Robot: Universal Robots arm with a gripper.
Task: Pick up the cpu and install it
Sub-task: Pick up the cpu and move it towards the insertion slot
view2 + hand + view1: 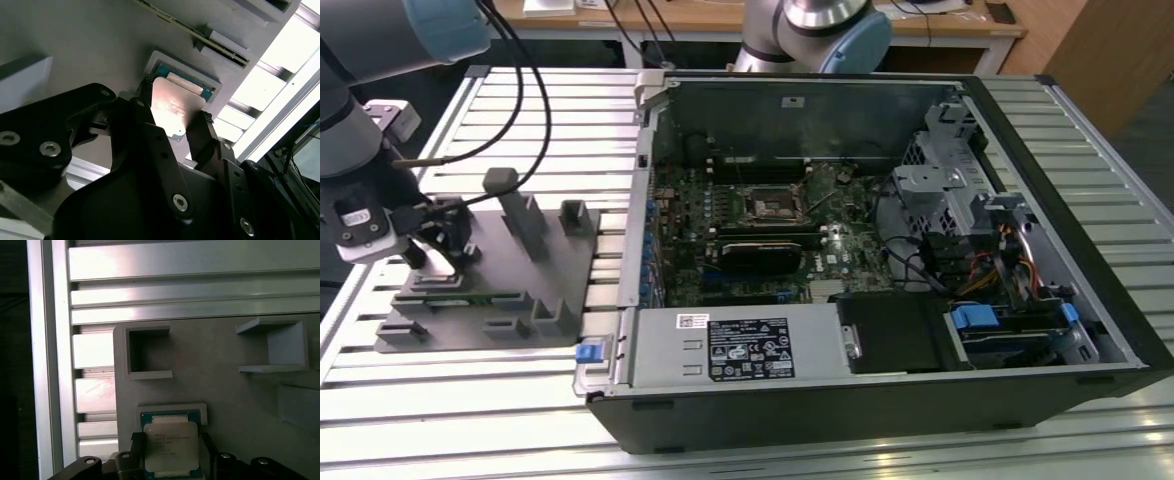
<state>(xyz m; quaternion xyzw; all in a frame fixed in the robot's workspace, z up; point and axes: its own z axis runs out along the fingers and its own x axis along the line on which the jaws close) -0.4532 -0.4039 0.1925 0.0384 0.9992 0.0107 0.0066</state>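
CPU (170, 445) is down in its shallow framed nest (170, 407) on the grey fixture plate (225, 390), silvery lid up, green board edge peeking out around it. That raised rim is there to keep the chip square and in a known spot, so the arm can find it every time. Now look at the gripper (172, 107): it comes straight down over the chip, and the two dark fingers (202, 132) sit on opposite edges of it, drawn in against the sides rather than spread wide. By my reading that's a pinch on the board's edges, which keeps the pads off the lid and off whatever is underneath. The chip looks level with the nest in both wrist views, so I'd call it gripped but not lifted clear. Around it, the plate carries other open-sided pockets (120, 352) and upright blocks (520, 215), holders for other parts by the look of them. The whole fixture rests on the slatted aluminium table (520, 100), at the exterior view's left. Well apart, toward the exterior view's right, lies the open computer case (881, 410) on its side, motherboard facing up, with the square CPU socket (771, 205) exposed in the middle of the board so that a chip can be lowered in from above. So the pickup is in hand, and the install hasn't begun.
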